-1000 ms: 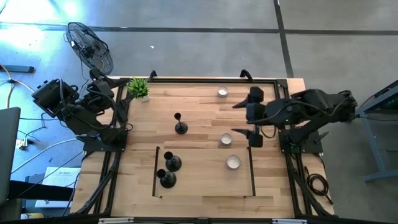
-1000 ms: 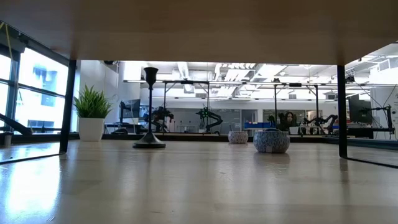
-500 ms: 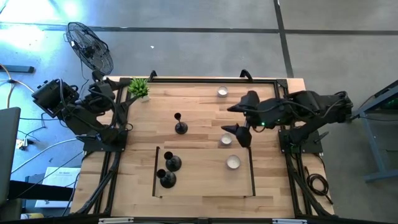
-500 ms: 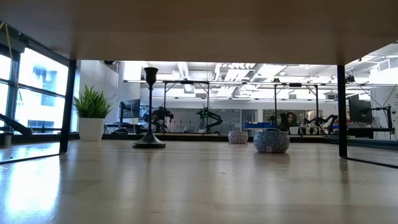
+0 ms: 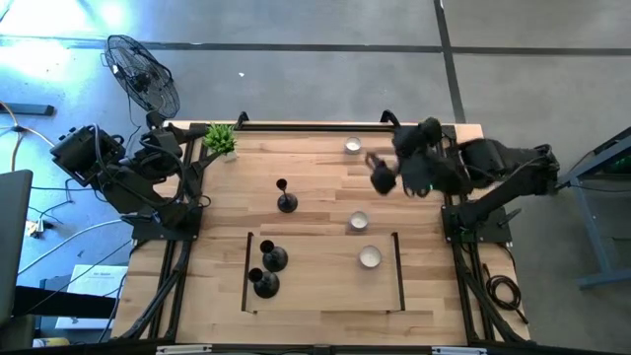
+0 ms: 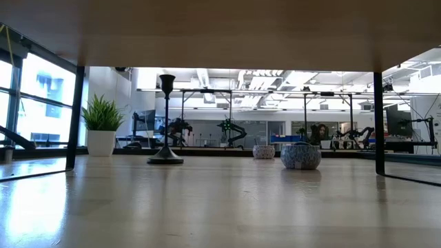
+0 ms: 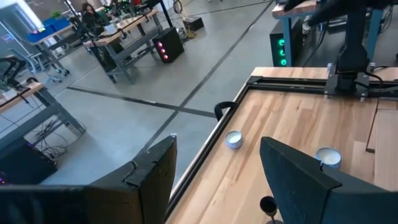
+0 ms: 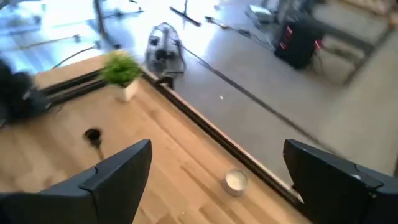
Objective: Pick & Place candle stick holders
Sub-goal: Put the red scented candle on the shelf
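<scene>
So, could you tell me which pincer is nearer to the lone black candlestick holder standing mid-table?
Left. The right pincer hovers over the table, farther from the lone black candlestick holder; the left pincer sits back at the table's far corner.

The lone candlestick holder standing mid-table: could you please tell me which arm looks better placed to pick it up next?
Probably the right: its gripper is open over the table; the left gripper waits above the table's far left corner.

3 small white candle cups (image 5: 353,146) on the wooden table (image 5: 315,163) — potted plant (image 5: 220,139), floor fan (image 5: 143,77) beyond.
</scene>
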Controlling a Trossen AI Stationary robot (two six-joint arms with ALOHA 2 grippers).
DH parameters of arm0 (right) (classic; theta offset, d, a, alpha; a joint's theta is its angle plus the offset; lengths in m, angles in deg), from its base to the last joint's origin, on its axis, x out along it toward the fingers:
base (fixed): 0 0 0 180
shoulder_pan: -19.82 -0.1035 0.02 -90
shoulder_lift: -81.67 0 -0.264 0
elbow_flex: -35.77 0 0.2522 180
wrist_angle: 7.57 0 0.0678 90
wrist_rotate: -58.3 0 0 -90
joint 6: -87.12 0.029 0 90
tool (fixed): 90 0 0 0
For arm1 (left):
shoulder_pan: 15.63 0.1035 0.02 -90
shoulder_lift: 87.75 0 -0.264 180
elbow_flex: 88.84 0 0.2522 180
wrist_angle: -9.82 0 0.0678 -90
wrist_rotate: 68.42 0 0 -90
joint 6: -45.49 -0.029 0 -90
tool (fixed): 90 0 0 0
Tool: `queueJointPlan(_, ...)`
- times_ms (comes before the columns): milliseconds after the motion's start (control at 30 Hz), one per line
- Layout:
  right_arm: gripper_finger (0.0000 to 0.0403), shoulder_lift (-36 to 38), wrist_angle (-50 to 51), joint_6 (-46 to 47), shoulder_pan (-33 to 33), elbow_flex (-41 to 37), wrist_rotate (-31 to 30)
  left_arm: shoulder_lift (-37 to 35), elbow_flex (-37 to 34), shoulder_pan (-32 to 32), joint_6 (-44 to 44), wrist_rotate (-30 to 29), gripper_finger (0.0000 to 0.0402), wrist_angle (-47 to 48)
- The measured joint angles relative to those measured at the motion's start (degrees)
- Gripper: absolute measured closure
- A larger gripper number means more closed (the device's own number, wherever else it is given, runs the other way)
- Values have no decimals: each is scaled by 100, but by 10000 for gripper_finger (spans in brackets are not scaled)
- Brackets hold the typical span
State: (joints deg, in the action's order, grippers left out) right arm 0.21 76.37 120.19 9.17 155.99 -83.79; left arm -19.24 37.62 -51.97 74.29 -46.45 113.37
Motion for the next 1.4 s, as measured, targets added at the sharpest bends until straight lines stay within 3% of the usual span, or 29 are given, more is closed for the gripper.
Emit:
queueJointPlan(67, 45, 15, 5, 200, 565, 92, 566, -1, 0, 0, 1, -2, 175, -27)
queueJointPlan(267, 45, -102, 37, -165, 2513, 148, 3433, 0, 0, 0, 4, -37, 175, -29)
queueJointPlan(400, 45, -442, 61, -305, 3525, 146, 4081, 0, 0, 1, 9, -112, 175, -34)
queueJointPlan(533, 45, -910, 78, -726, 4084, 148, 4317, 0, 0, 2, 37, -111, 175, -34)
queueJointPlan(700, 45, -1708, 13, -1100, 4312, 138, 4530, 0, 0, 0, 139, -107, 175, -31)
queueJointPlan(1000, 45, -2853, -19, -1582, 4166, 137, 3795, -2, 0, 0, 186, 46, 175, -27)
queueJointPlan(1400, 45, -3480, -333, -2012, 3898, 139, 3852, 0, 0, 0, 184, 63, 175, -3)
